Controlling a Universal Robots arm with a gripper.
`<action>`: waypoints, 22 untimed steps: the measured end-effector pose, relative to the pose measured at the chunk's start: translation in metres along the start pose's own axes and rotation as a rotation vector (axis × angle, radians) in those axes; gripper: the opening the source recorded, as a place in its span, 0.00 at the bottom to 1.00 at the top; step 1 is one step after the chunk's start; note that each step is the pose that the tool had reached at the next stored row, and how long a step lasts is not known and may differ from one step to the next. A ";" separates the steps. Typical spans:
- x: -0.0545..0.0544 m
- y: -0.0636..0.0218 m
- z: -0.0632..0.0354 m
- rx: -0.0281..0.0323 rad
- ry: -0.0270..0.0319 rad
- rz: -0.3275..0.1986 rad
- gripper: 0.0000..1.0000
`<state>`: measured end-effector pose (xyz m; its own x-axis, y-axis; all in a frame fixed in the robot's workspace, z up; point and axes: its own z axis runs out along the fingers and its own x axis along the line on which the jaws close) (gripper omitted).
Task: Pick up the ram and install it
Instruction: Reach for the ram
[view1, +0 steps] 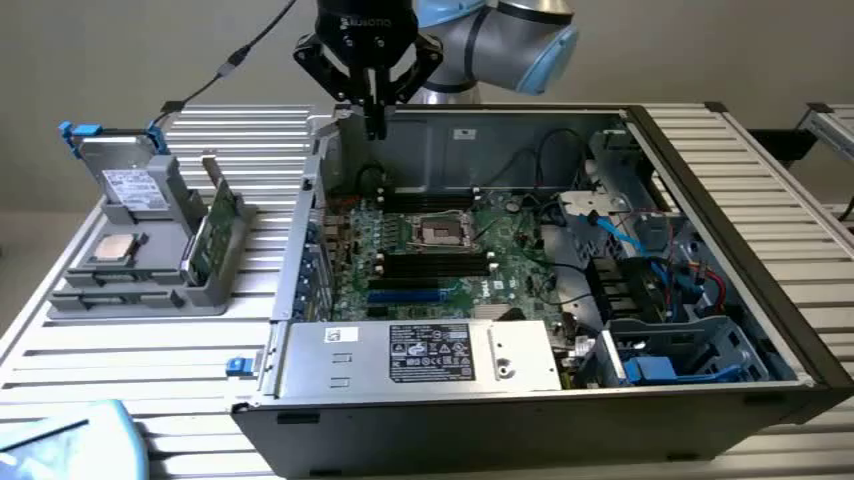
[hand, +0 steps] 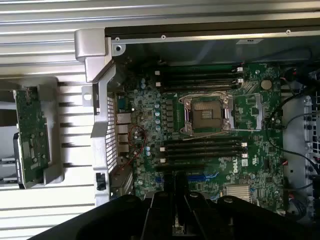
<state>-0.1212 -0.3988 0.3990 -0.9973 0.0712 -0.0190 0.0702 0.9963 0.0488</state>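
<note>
The black claw (view1: 378, 122) hangs from the grey-and-blue arm over the far corner of the open computer case (view1: 747, 250), on the exterior view's left. It is well above the motherboard (view1: 454, 265). Its 2 fingers are nearly closed with no ram between them; the wrist view shows only the board beyond them. In the exterior view a narrow dark shape stands upright under the claw. It is the fingers, with no ram.

The motherboard is 1 flat green board, densely studded with small parts. At its middle sits 1 square metal-framed socket (view1: 438, 233). 2 banks of long black plastic slots (hand: 202, 150) run parallel, 1 bank on each side of the socket. 1 finned metal heat sink (hand: 237, 192) lies near the Dell logo. 1 boxy bare-metal power supply (view1: 414, 355) with a printed label sits at the near end of the case.

The tabletop (view1: 134, 350) is ribbed aluminium slats. On it, left of the case, 1 grey holder (view1: 80, 295) carries 1 labelled drive (view1: 134, 185) with blue clips, 1 square chip (view1: 118, 248) and 1 green expansion card (view1: 214, 225) standing on edge.
</note>
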 end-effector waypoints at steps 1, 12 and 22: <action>0.000 0.0000 -0.0001 0.0001 0.0000 0.000 0.16; 0.000 0.0001 -0.0014 0.0001 0.0000 0.000 0.16; 0.034 -0.0023 -0.0021 0.0001 0.0176 0.001 0.16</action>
<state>-0.1552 -0.3988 0.4003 -0.9975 0.0713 -0.0014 0.0712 0.9963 0.0487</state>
